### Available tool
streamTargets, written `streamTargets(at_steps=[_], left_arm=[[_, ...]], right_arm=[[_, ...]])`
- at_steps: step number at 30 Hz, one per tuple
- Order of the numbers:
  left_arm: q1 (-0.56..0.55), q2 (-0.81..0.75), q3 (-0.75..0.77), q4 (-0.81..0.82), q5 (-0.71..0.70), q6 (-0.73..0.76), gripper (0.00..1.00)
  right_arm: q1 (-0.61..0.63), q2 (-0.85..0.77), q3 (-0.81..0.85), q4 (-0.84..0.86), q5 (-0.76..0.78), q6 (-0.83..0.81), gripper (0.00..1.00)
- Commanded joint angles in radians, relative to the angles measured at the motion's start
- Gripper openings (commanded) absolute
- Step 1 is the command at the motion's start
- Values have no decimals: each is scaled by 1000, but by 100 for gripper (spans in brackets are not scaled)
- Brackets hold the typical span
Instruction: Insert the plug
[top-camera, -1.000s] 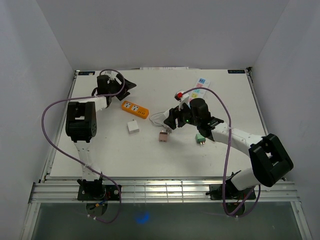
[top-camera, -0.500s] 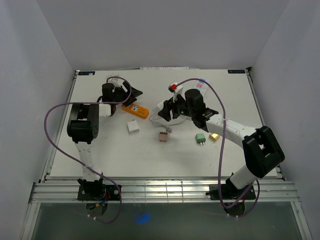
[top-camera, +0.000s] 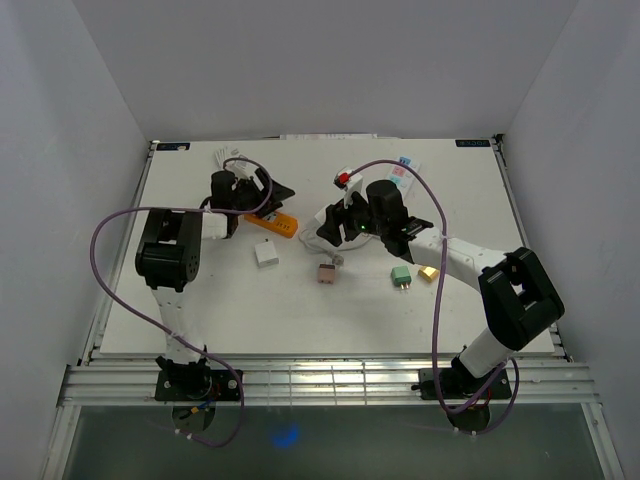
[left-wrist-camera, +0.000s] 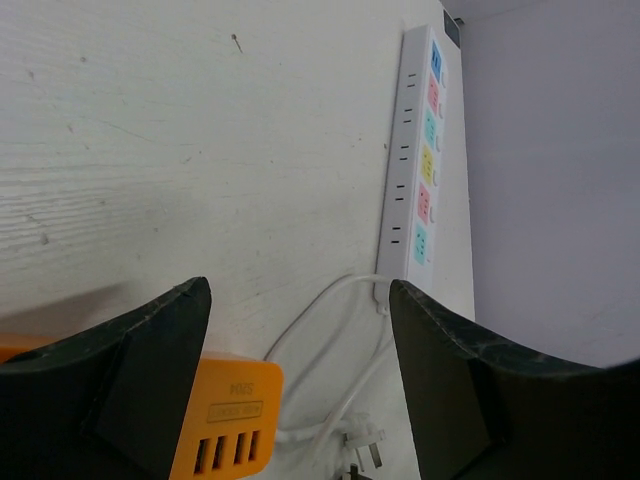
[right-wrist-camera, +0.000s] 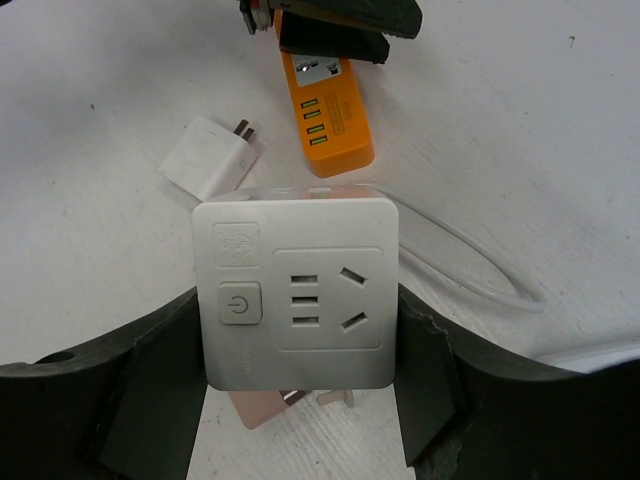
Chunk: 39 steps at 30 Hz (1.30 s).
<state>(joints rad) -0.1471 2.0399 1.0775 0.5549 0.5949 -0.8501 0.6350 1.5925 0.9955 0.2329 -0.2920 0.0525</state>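
White square plastic socket cube (right-wrist-camera: 297, 290) is clamped by right gripper (right-wrist-camera: 297, 345) above white table (right-wrist-camera: 90, 120) | left gripper (left-wrist-camera: 295, 300) is spread wide, nothing held, over orange rectangular plastic power strip (left-wrist-camera: 228, 420) | 1 white corded plug (left-wrist-camera: 364, 452) lies just beside strip

The white socket cube (right-wrist-camera: 297, 290) is showing smooth, matt plastic, and the orange power strip (right-wrist-camera: 328, 115) is looking like slightly glossy plastic. The bench (left-wrist-camera: 150, 130) is showing a white, faintly scuffed, grainy surface.
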Motion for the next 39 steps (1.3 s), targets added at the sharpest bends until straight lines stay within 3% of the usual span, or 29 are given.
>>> streamTargets(at_steps=[1,6,12,25,39], left_arm=[[56,-26,77,-49,26,0,83],[122,5,153,-56,31,-20,83],[142,45,176,-85,-10,62,83],[142,65,47,19,-24,97,83],[116,71,1,92,98,100,83]], right_arm=[[-1,-14,52,43,-27,-6,20],[-3,-19,49,54,-30,0,20],[-3,-9,37,77,-45,13,20],[-1,-28,5,95,-64,15,20],[-1,-69,-46,89,-12,10,18]])
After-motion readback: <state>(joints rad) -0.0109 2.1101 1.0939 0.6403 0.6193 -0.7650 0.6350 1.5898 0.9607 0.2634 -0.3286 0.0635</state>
